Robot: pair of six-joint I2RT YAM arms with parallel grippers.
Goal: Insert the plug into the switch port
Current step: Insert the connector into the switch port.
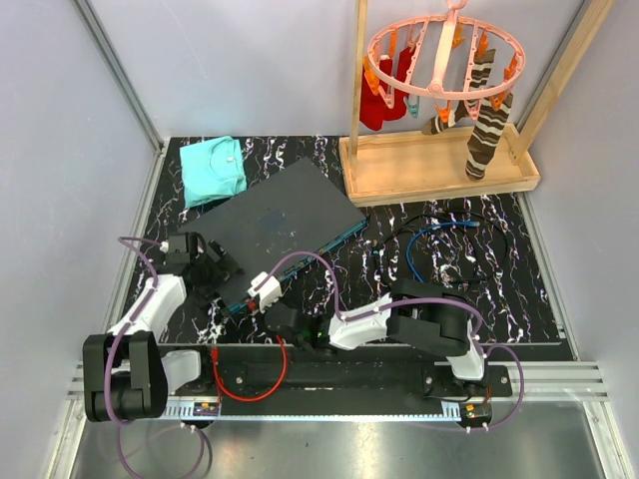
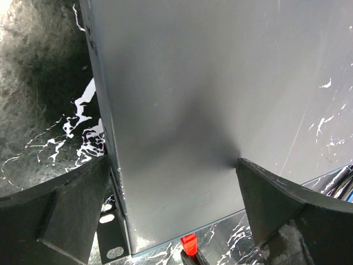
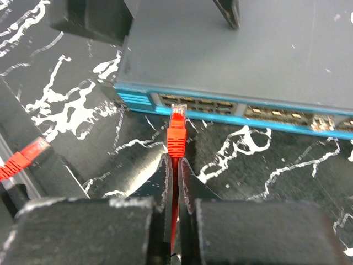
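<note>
Tabletop (image 1: 499, 289) in black marble pattern, and on its left half lies the switch (image 1: 285, 220), flat and set at a slant. One corner reaches toward the far-left corner of the tabletop, and the teal-blue front edge faces the near right.

Over at the switch's near-left end sits the left gripper (image 2: 174, 164), jaws spread wide and grasping nothing. One finger (image 2: 60, 215) is down beside the switch's side edge, the other (image 2: 287, 215) is above the grey top. Whether either one touches the box is hard to say.

Now the right gripper (image 3: 176, 165), just off the teal edge on the near side: clenched tight on the red cable (image 3: 176, 193). The red plug (image 3: 177, 124) sticks straight out ahead of the fingertips. It points at the row of sockets (image 3: 198, 105), lined up near the left end of that row, with its clear tip right at the mouth of one. Whether the tip is inside yet cannot be made out.

From above, a bit of the plug shows just left of the right gripper's tips. Both wrist views cut the switch off at their edges. A second red plug (image 3: 25, 157) lies to the left, its lead cut off at the frame edge.
</note>
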